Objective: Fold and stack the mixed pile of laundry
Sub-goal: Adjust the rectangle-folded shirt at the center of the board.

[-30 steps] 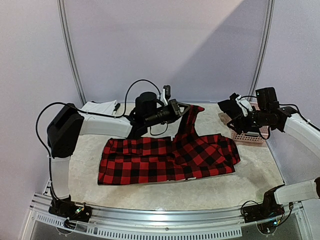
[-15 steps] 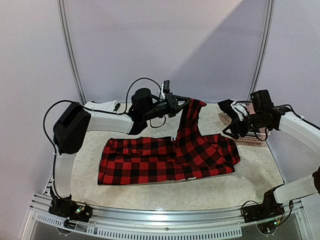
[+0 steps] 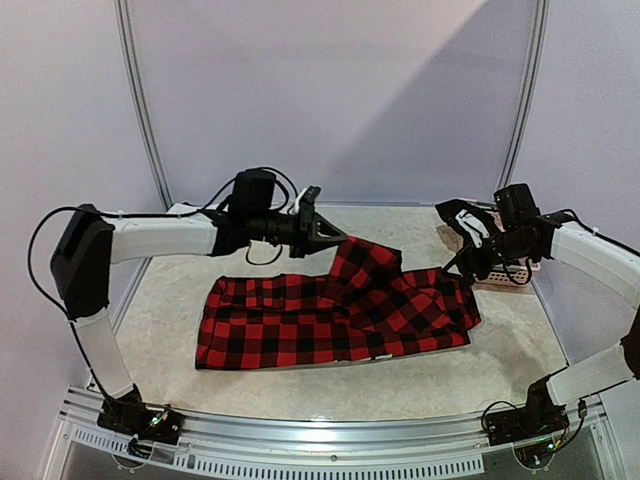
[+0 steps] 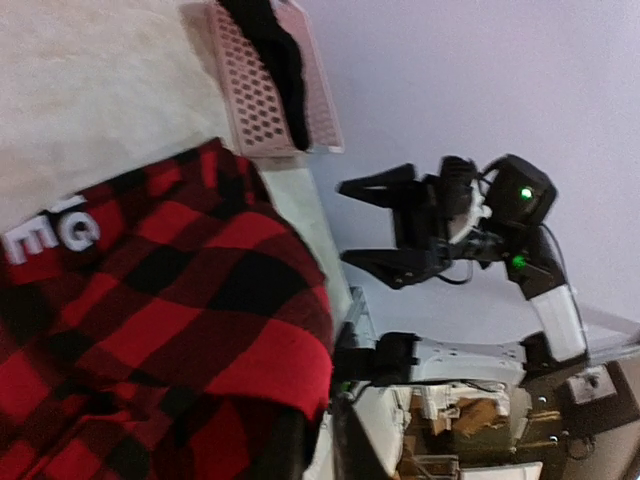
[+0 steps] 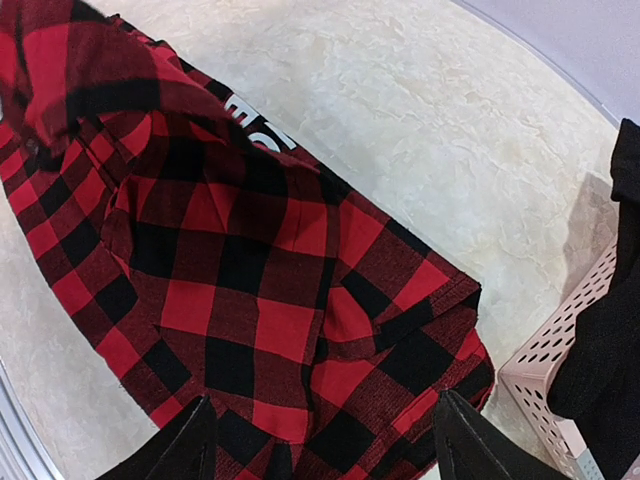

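Observation:
The red-and-black checked flannel shirt point(image 3: 340, 315) lies spread across the middle of the table. One flap of it is lifted at the back centre. My left gripper point(image 3: 335, 235) is nearly shut on that flap's edge, and in the left wrist view the red cloth point(image 4: 150, 300) fills the lower left. My right gripper point(image 3: 468, 262) hangs open just above the shirt's right end. The right wrist view shows the checked cloth point(image 5: 250, 260) below its spread fingertips point(image 5: 185, 445), which touch nothing. A dark garment point(image 5: 610, 330) sits in the basket.
A pink perforated basket point(image 3: 505, 270) stands at the back right, close behind my right gripper, and it also shows in the left wrist view as a basket point(image 4: 255, 100). The metal frame posts point(image 3: 140, 110) rise at the back corners.
My left arm has swung left and down, carrying the shirt flap from upright to a lower drape. My right gripper has dropped slightly toward the shirt's right end.

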